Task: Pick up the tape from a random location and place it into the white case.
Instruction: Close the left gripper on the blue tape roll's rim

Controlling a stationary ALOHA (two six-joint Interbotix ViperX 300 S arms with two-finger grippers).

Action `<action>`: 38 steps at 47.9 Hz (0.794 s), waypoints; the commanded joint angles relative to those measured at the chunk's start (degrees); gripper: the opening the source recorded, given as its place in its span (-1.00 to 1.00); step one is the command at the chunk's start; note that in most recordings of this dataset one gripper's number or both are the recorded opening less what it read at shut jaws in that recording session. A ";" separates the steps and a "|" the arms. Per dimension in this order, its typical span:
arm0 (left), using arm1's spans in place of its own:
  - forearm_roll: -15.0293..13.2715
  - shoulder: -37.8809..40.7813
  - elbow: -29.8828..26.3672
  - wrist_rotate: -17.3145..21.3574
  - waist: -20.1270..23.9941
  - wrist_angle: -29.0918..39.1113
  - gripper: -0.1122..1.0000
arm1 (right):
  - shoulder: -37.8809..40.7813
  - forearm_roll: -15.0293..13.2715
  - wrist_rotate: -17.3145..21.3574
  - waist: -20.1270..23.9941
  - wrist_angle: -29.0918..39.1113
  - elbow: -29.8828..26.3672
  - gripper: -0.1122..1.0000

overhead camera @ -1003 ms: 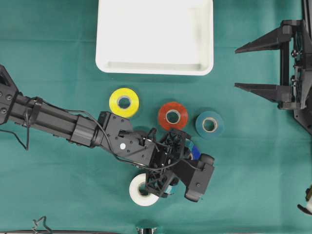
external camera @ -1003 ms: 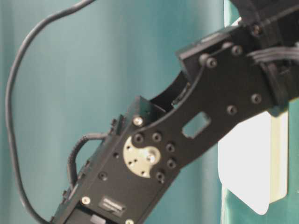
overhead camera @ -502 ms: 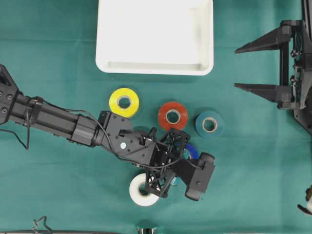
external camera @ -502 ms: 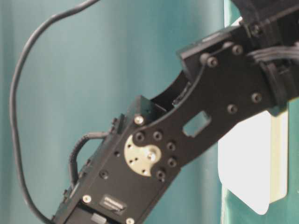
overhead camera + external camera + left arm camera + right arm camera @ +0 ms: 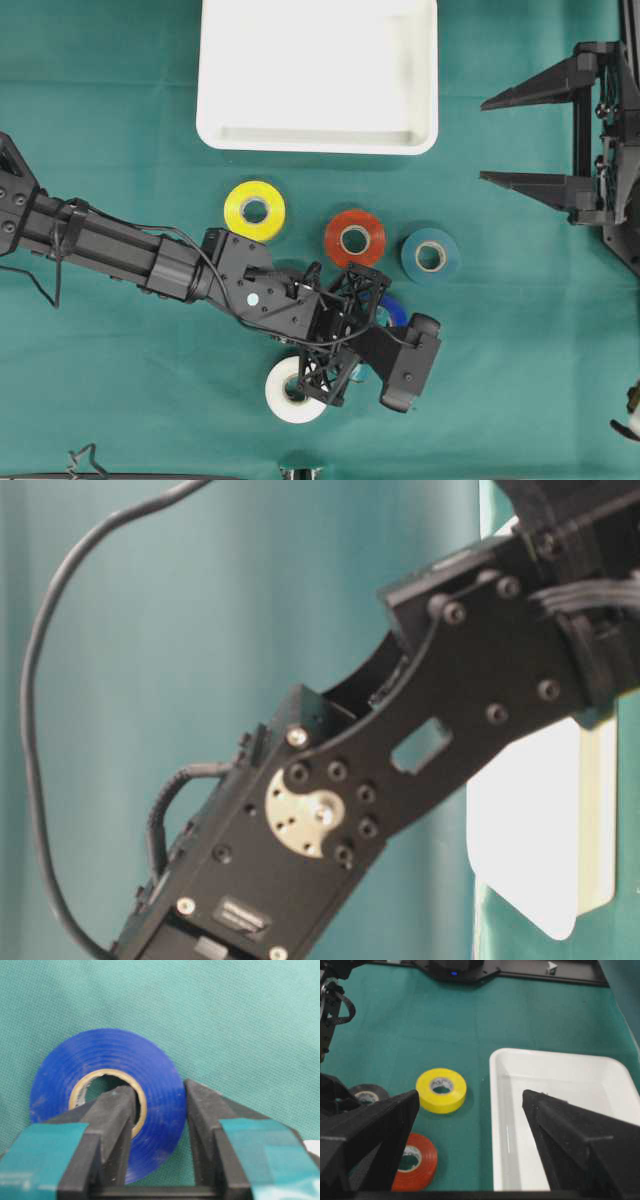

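The overhead view looks straight down from far above, with the white case [image 5: 318, 75] at its top edge. The table-level view sits very close behind a black arm [image 5: 400, 770], which hides almost all; only a piece of the white case shows at its right. The left wrist view looks from very near at the cloth. The right wrist view looks obliquely over the white case, which it shares with the overhead.

the green table cover [image 5: 520, 350] looks like matt woven cloth; the blue tape [image 5: 150, 1085] is smooth, slightly glossy; the white case [image 5: 560, 1067] is shiny plastic.
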 commanded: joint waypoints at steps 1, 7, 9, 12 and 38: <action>0.00 -2.72 -0.88 0.09 0.18 0.88 -0.34 | 0.35 -0.09 -0.09 -0.09 -0.26 -1.41 0.85; 0.00 -4.13 -1.05 0.09 0.18 1.32 -0.34 | 0.35 -0.09 -0.09 0.00 -0.26 -1.41 0.85; 0.00 -4.83 -1.14 0.09 0.09 1.32 -0.34 | 0.35 -0.09 -0.09 0.00 -0.26 -1.49 0.85; 0.00 -5.54 -1.14 0.09 0.00 1.49 -0.34 | 0.35 -0.09 0.00 -0.09 -0.26 -1.49 0.85; 0.00 -17.40 -5.19 0.26 -0.88 9.93 -0.35 | 0.26 -0.09 0.00 -0.09 0.09 -1.58 0.85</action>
